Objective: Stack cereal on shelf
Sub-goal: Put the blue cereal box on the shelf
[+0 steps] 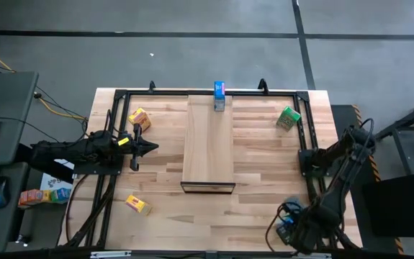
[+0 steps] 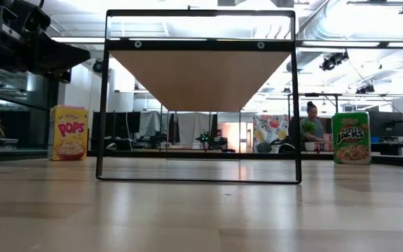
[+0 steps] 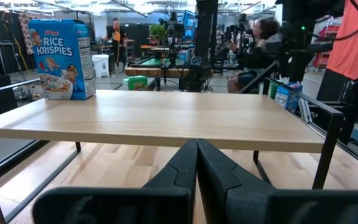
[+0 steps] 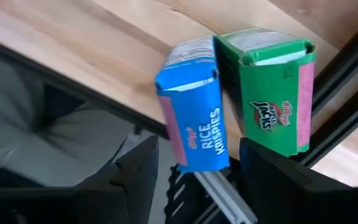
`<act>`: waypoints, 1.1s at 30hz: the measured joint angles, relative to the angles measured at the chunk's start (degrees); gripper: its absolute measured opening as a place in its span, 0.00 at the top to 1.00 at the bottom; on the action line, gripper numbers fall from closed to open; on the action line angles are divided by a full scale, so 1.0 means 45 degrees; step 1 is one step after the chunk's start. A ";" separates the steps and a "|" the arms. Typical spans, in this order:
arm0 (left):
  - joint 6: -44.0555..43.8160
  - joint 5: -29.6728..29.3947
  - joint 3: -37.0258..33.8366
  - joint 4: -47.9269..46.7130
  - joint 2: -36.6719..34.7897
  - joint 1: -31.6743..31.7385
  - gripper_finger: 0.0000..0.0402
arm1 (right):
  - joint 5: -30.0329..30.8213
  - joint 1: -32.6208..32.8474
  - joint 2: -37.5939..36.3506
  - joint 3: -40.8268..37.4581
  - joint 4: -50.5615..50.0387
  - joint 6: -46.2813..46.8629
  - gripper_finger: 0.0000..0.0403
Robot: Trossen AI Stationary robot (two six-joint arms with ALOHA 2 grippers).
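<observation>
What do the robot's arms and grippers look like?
Both are dark, jointed arms. The left arm is black with a small yellow mark near its wrist and thin cables running along it. The right arm carries looping black cables. The left gripper has two tapering matte black fingers.

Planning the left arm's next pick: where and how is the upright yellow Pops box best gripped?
Likely from above, near its top, closing across its thin depth: the yellow box stands upright on the table, top free, broad face toward the low camera. The left gripper, now shut, must open first.
</observation>
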 joint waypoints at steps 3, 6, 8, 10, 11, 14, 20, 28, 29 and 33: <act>0.0000 0.0000 0.0000 0.0000 -0.0003 0.0000 0.99 | 0.0015 0.0138 0.0324 -0.0010 0.0085 0.0123 0.49; 0.0000 -0.0002 0.0000 0.0001 0.0000 0.0000 0.99 | -0.0068 0.0148 0.0539 -0.0010 -0.0003 0.0176 0.49; 0.0000 -0.0002 -0.0005 0.0000 0.0000 0.0000 0.99 | -0.0066 0.0144 0.0700 -0.0010 -0.0089 0.0162 0.49; 0.0000 -0.0001 -0.0003 0.0000 -0.0005 0.0000 0.99 | -0.0134 0.0139 0.0797 -0.0010 -0.0089 0.0074 0.49; 0.0000 0.0003 -0.0003 0.0000 0.0000 0.0000 0.99 | -0.0150 0.0130 0.0830 -0.0010 -0.0089 0.0045 0.49; 0.0000 0.0003 0.0000 0.0000 0.0000 0.0000 0.99 | -0.0166 0.0050 0.0864 -0.0010 -0.0065 -0.0023 0.49; 0.0000 -0.0002 -0.0001 0.0000 -0.0001 0.0000 0.99 | 0.0515 0.0050 0.0865 -0.0010 0.0355 -0.0237 0.49; 0.0000 0.0003 -0.0002 0.0000 -0.0005 0.0000 0.99 | 0.0749 0.0046 0.0869 -0.0010 0.0320 -0.0539 0.49; 0.0000 -0.0002 -0.0003 0.0002 -0.0002 0.0000 0.99 | 0.0731 0.0043 0.0869 -0.0010 0.0208 -0.0496 0.49; 0.0000 -0.0002 -0.0005 0.0005 0.0000 0.0000 0.99 | 0.0690 0.0042 0.0869 -0.0010 0.0021 -0.0641 0.49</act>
